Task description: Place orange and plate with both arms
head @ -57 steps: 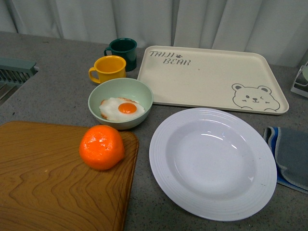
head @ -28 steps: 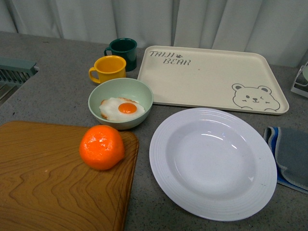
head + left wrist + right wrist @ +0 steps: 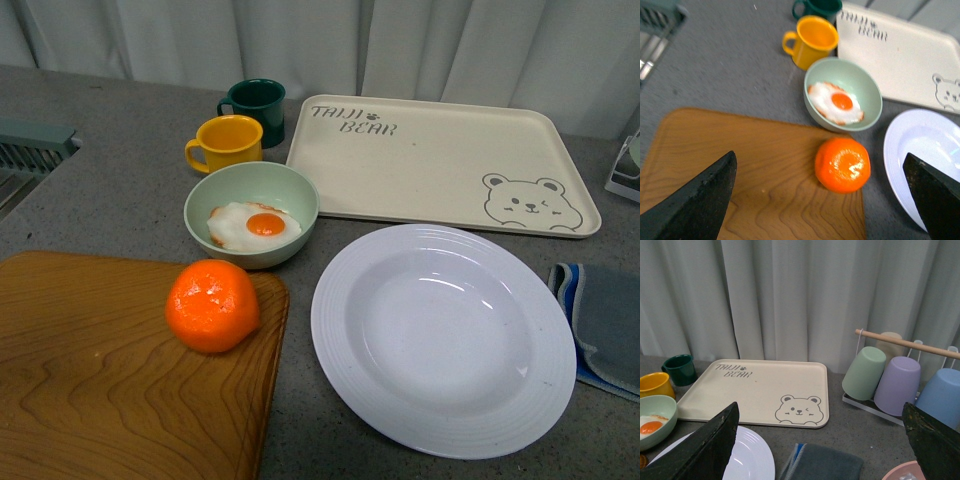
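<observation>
The orange (image 3: 212,305) sits on the board (image 3: 100,380), at its far right corner, just before the bowl (image 3: 250,170) holding an egg (image 3: 252,226). The plate (image 3: 443,340) lies bare on the counter (image 3: 120,190) right of the board, apart from the orange and close before the tray (image 3: 430,160). The left gripper (image 3: 819,156) hangs above the board with jaws spread wide (the orange shows between them, untouched). The right gripper (image 3: 820,407) is spread too, gripping nothing, facing the tray. Neither arm shows in the front view.
</observation>
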Controlling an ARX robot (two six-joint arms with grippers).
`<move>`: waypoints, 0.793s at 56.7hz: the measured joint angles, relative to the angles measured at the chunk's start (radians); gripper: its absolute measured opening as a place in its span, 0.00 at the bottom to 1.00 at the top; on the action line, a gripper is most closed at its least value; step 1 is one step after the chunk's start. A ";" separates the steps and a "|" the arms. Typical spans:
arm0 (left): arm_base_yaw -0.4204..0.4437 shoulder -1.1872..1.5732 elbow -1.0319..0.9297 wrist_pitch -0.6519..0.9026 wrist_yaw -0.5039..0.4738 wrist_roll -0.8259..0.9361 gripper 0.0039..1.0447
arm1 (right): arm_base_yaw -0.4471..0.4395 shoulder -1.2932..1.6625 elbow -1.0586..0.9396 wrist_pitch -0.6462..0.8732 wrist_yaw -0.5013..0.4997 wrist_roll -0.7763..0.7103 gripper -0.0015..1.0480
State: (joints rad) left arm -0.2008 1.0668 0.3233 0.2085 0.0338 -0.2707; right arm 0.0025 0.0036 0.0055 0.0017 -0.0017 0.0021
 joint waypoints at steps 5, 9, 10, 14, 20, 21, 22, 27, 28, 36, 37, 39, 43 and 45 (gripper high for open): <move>-0.016 0.169 0.070 -0.024 0.057 -0.013 0.94 | 0.000 0.000 0.000 0.000 0.000 0.000 0.91; -0.025 0.241 0.104 -0.034 0.076 -0.019 0.94 | 0.000 0.000 0.000 0.000 0.000 0.000 0.91; -0.027 0.261 0.114 -0.037 0.087 -0.020 0.94 | 0.000 0.000 0.000 0.000 0.000 0.000 0.91; -0.038 0.336 0.154 -0.047 0.102 -0.023 0.94 | 0.000 0.000 0.000 0.000 0.000 0.000 0.91; -0.060 0.403 0.190 -0.047 0.124 -0.027 0.94 | 0.000 0.000 0.000 0.000 0.000 0.000 0.91; -0.065 0.412 0.195 -0.047 0.123 -0.026 0.94 | 0.000 0.000 0.000 0.000 0.000 0.000 0.91; -0.069 0.422 0.201 -0.047 0.123 -0.027 0.94 | 0.000 0.000 0.000 0.000 0.000 0.000 0.91; -0.099 0.479 0.228 -0.043 0.133 -0.031 0.94 | 0.000 0.000 0.000 0.000 0.000 0.000 0.91; -0.104 0.487 0.230 -0.037 0.136 -0.032 0.94 | 0.000 0.000 0.000 0.000 0.000 0.000 0.91; -0.132 0.549 0.246 -0.004 0.118 -0.029 0.94 | 0.000 0.000 0.000 0.000 0.000 0.000 0.91; -0.135 0.558 0.249 0.000 0.116 -0.029 0.94 | 0.000 0.000 0.000 0.000 0.000 0.000 0.91; -0.138 0.572 0.254 0.006 0.115 -0.027 0.94 | 0.000 0.000 0.000 0.000 0.000 0.000 0.91; -0.144 0.596 0.265 0.014 0.116 -0.025 0.94 | 0.000 0.000 0.000 0.000 0.000 0.000 0.91; -0.147 0.612 0.274 0.015 0.113 -0.019 0.94 | 0.000 0.000 0.000 0.000 0.000 0.000 0.91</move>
State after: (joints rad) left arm -0.3481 1.6787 0.5976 0.2234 0.1463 -0.2893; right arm 0.0025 0.0036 0.0055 0.0017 -0.0013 0.0021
